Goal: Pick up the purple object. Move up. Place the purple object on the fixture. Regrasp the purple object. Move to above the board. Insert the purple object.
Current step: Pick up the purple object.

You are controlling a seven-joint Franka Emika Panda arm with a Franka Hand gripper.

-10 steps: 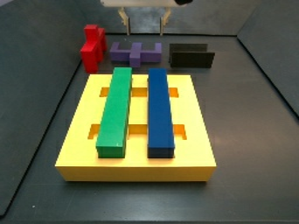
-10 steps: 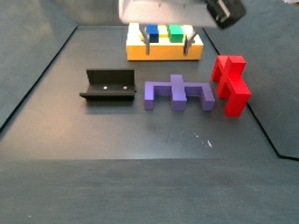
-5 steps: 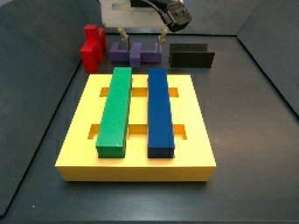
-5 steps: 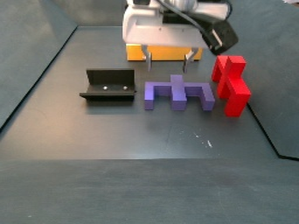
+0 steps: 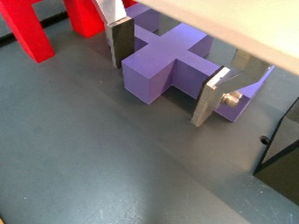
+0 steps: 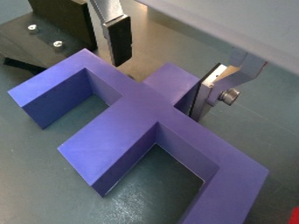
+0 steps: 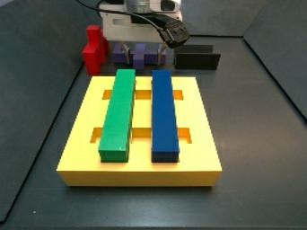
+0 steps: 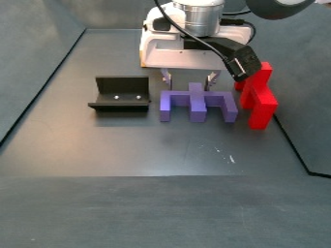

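The purple object [image 8: 198, 105] lies flat on the dark floor between the fixture [image 8: 119, 95] and a red block. My gripper [image 8: 191, 81] has come down over it and stands open. In both wrist views the fingers [image 5: 121, 41] straddle the purple object [image 5: 163, 63] at its middle prong, one plate on each side with a small gap. The same straddle shows at the gripper [image 6: 162, 66] over the purple object [image 6: 128, 122]. Nothing is clamped. The board [image 7: 84, 135] lies nearer the camera in a side view, apart from the gripper [image 7: 144, 54].
A red stepped block [image 8: 256, 94] stands close beside the purple object, also seen as the red block [image 5: 30, 31]. The board carries a green bar [image 7: 117, 112] and a blue bar [image 7: 164, 112]. The fixture [image 7: 198, 58] sits near the back wall.
The gripper has come down from above the scene to floor level, its open fingers now on either side of the purple object. The purple object has not moved.
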